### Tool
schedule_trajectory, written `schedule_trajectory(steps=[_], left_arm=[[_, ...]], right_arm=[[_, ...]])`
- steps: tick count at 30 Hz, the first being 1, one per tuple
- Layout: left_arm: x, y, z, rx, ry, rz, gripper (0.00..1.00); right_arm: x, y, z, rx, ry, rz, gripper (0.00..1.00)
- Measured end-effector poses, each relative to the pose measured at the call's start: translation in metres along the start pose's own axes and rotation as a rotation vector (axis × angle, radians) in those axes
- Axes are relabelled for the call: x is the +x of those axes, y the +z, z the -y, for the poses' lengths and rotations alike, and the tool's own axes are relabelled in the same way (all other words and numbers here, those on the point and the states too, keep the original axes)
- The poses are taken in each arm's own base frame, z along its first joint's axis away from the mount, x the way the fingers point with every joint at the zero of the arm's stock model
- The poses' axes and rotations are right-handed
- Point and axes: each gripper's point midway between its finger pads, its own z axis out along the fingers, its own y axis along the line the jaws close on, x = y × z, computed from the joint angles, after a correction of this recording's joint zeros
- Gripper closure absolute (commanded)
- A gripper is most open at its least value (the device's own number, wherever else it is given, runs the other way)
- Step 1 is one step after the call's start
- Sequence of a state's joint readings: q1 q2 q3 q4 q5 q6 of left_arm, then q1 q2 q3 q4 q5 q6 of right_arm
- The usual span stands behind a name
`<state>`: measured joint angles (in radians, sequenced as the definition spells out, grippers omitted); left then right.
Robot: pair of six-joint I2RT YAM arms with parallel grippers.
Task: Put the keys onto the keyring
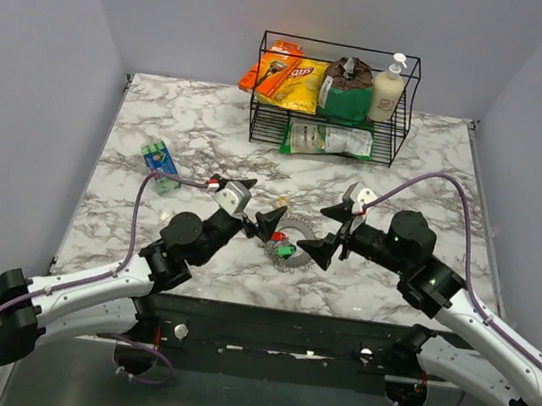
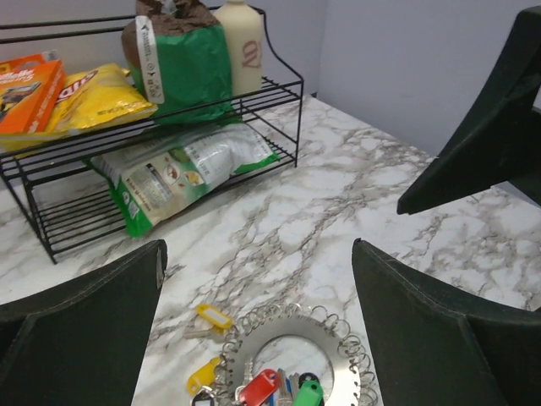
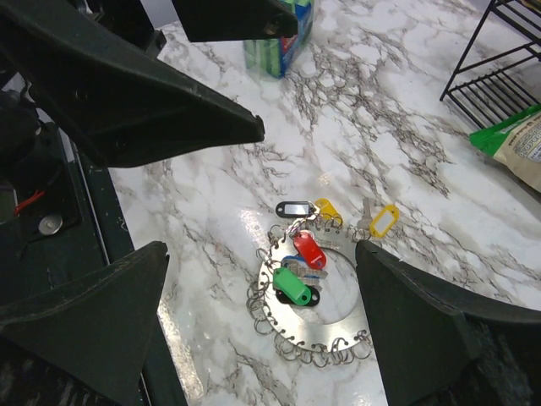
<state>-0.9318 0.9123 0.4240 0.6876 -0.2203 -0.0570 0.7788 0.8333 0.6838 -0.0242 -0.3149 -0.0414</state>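
Observation:
The keyring (image 1: 299, 235) is a flat silvery disc edged with small wire loops, lying on the marble between my two grippers. It also shows in the left wrist view (image 2: 299, 325) and the right wrist view (image 3: 318, 337). Keys with a green head (image 3: 292, 285), a red head (image 3: 309, 250), a blue and a black head lie bunched over its hole. A black-tagged key (image 3: 293, 208) and a yellow one (image 3: 328, 209) sit at its rim. Another yellow key (image 3: 385, 220) lies just outside it (image 2: 213, 317). My left gripper (image 1: 258, 206) and right gripper (image 1: 328, 231) are both open and empty, hovering either side of the ring.
A black wire rack (image 1: 262, 121) at the back holds snack bags, a green-brown packet and a pump bottle (image 1: 388, 88). A green and blue packet (image 1: 160, 159) lies at the left. The table's near edge (image 1: 286, 311) runs a short way in front of the ring.

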Motion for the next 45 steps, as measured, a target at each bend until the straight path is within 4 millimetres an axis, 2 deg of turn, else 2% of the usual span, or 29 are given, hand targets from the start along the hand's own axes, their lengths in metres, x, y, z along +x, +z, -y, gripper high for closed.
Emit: schedule_trajectory(steps=[3, 8, 13, 24, 38, 40, 45], left_arm=[[-0.004, -0.007, -0.010, -0.050, 0.004, -0.032, 0.01], [-0.025, -0.014, -0.037, -0.223, -0.063, -0.052, 0.01], [-0.036, -0.012, -0.048, -0.308, -0.070, -0.101, 0.01], [0.023, -0.011, -0.048, -0.346, -0.039, -0.330, 0.01], [0.034, -0.007, -0.033, -0.250, -0.022, -0.371, 0.01], [0.041, -0.006, -0.032, -0.244, -0.013, -0.393, 0.01], [0.082, -0.003, -0.028, -0.231, 0.017, -0.517, 0.02]], right_arm=[[-0.001, -0.001, 0.000, 0.001, -0.001, 0.004, 0.00], [-0.001, -0.001, 0.000, 0.000, -0.001, 0.003, 0.00], [0.002, 0.001, 0.000, 0.000, 0.002, -0.005, 0.00], [0.021, 0.015, 0.003, -0.002, 0.038, -0.067, 0.00], [0.022, 0.021, 0.005, 0.000, 0.054, -0.064, 0.00], [0.024, 0.024, 0.005, 0.001, 0.068, -0.071, 0.00], [0.042, 0.033, 0.013, 0.045, 0.119, -0.124, 0.00]])
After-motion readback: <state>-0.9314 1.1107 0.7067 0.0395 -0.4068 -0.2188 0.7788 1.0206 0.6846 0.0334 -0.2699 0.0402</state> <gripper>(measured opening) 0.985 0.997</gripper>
